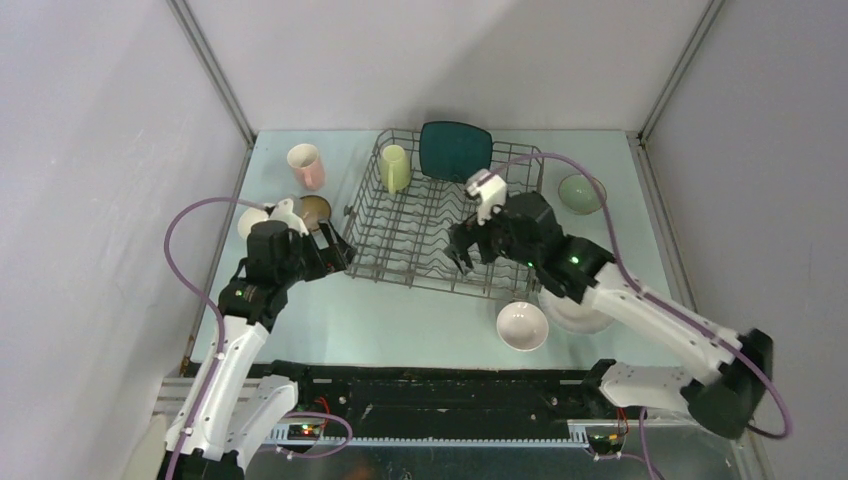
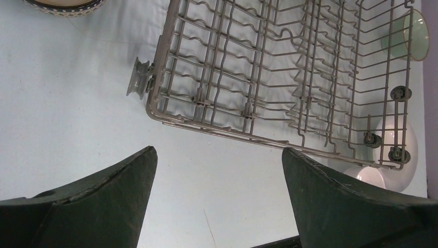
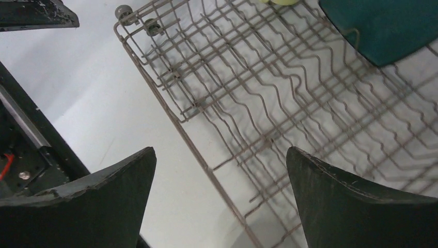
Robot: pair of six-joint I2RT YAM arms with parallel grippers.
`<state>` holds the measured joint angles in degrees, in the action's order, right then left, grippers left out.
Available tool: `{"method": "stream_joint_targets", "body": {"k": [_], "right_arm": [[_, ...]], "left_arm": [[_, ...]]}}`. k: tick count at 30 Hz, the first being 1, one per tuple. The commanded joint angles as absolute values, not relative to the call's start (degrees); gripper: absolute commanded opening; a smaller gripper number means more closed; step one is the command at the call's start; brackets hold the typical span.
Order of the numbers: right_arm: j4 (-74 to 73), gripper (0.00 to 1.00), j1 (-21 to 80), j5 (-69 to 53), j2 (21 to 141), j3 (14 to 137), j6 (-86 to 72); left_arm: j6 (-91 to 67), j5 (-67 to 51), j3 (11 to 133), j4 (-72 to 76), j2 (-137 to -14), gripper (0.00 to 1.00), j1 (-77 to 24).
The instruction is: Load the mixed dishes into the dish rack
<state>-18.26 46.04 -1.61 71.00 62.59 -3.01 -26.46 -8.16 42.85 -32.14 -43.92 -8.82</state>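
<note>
So, the dish rack [image 1: 440,225] sits mid-desk, a little toward the far side, and I count two dishes in it. The teal square plate [image 1: 455,150] stands on edge at the far rim, and the yellow-green mug [image 1: 394,168] sits in the far left corner. The rest of the wire floor looks bare in both wrist views, just rows of tines with nothing between them.

Everything else lies out on the desk [image 1: 400,320]. To the rack's left the pink cup [image 1: 306,166] stands upright near the far edge. Closer to me the dark brown bowl [image 1: 316,208] sits just beside a white bowl [image 1: 252,222], both partly hidden by the left arm [image 1: 262,262]. To the right of the rack is the pale green bowl [image 1: 581,193], apart from the wire. Off the rack's near right corner a second white bowl [image 1: 522,326] sits just beside the white round plate [image 1: 572,318], which the right arm [image 1: 565,260] half covers.

The right arm's jaws hang over the near side of the rack, spread wide with nothing between them. The left arm's jaws hover just off the rack's near left corner, also wide apart and empty.

By my reckoning that is two in and six to go, roughly a quarter done. The right arm is on its way to the front white bowl, so I judge the next pick to be settled. The front white bowl and the plate lie closest to the right arm, and the brown and white bowls closest to the left.
</note>
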Motion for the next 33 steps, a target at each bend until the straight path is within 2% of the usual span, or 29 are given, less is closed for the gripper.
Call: {"method": "stream_joint_targets", "body": {"k": [1,5,13,19,28,33], "right_arm": [[-24.8,1.0,46.1,8.4,61.8,57.7,-17.3],[-31.4,1.0,44.0,6.1,54.8,53.3,-28.7],[-46.4,1.0,58.1,17.9,50.4,49.1,-42.7],[-49.1,0.99,68.0,19.5,52.2,45.0,-51.0],[-45.1,0.79,68.2,16.1,56.0,40.2,-52.1],[-39.5,0.69,65.4,13.4,60.5,39.4,-46.6]], "left_arm": [[-25.7,-9.8,44.8,-29.9,-43.8,0.98,-8.6],[-25.3,-10.5,44.5,-29.7,-44.1,0.97,-8.7],[-24.0,-16.0,43.1,-27.6,-42.9,0.97,-8.9],[-23.6,-16.1,42.0,-28.0,-41.4,0.97,-9.0],[-23.4,-16.1,42.1,-28.2,-41.4,0.97,-9.2],[-23.4,-16.5,42.1,-28.2,-41.7,0.97,-9.2]]}}
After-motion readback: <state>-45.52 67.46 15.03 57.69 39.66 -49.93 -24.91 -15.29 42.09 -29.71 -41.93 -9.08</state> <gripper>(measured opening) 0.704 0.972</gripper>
